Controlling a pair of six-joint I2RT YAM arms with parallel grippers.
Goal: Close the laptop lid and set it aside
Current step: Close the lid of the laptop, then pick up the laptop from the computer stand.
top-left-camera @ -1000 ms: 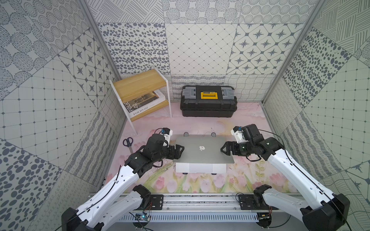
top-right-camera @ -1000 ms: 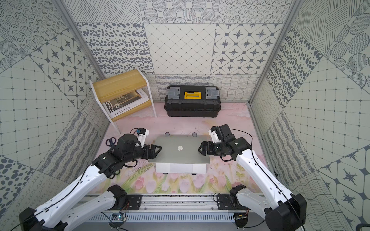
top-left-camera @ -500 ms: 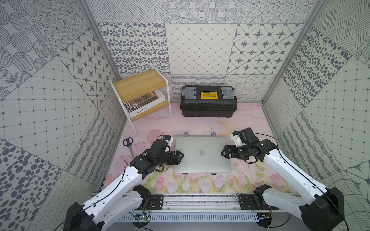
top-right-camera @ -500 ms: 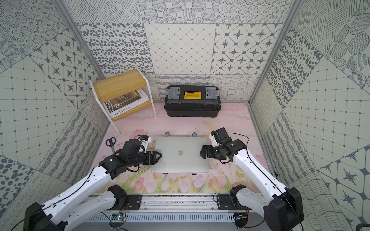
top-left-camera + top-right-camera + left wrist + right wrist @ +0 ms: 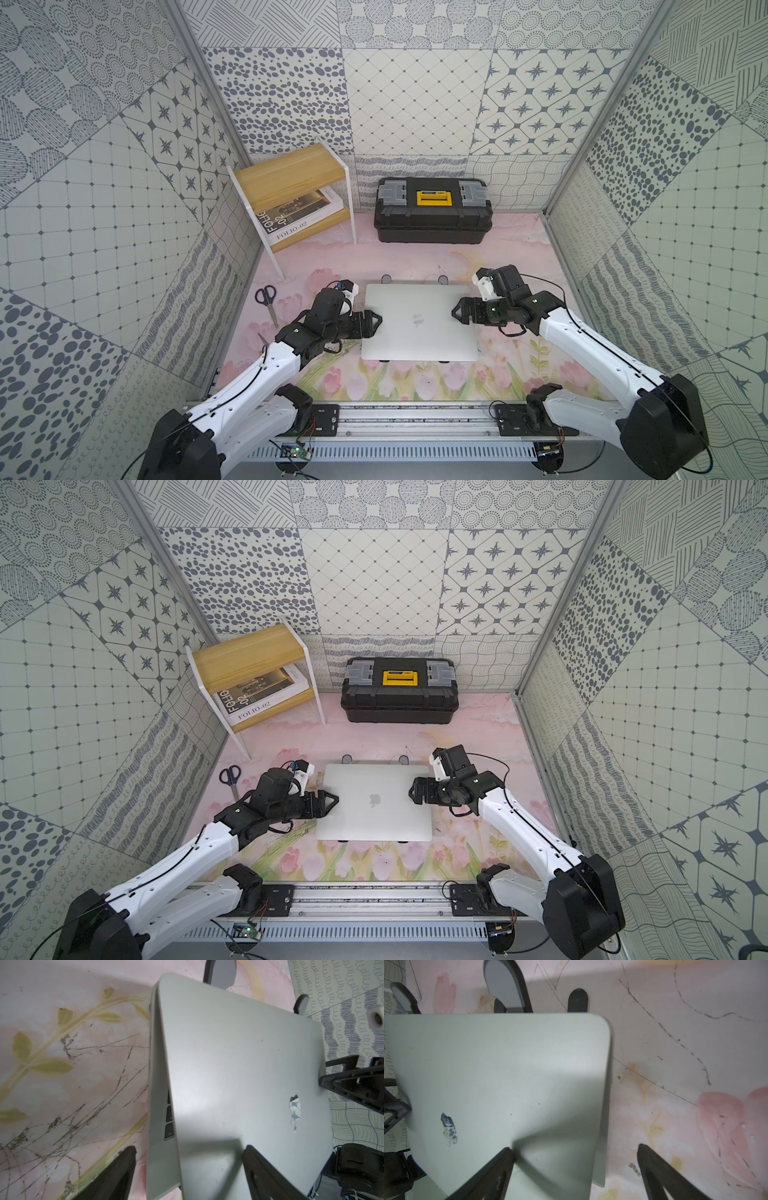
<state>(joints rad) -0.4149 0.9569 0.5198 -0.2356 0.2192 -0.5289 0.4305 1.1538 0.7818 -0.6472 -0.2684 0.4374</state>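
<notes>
Nearest, the laptop (image 5: 419, 332) sits mid-table on a grey stand (image 5: 506, 985), between the arms. The laptop lid (image 5: 228, 1053) is almost down (a thin wedge with keys shows in the left wrist view), so closing looks nearly done and setting aside not yet begun. The left gripper (image 5: 372, 324) and right gripper (image 5: 457, 312) have jaws spread wide, each straddling a side edge, clamping nothing. Far left, a shelf (image 5: 286, 174) holds a book (image 5: 299, 212); far centre, the toolbox (image 5: 432, 212) is latched, contents hidden.
</notes>
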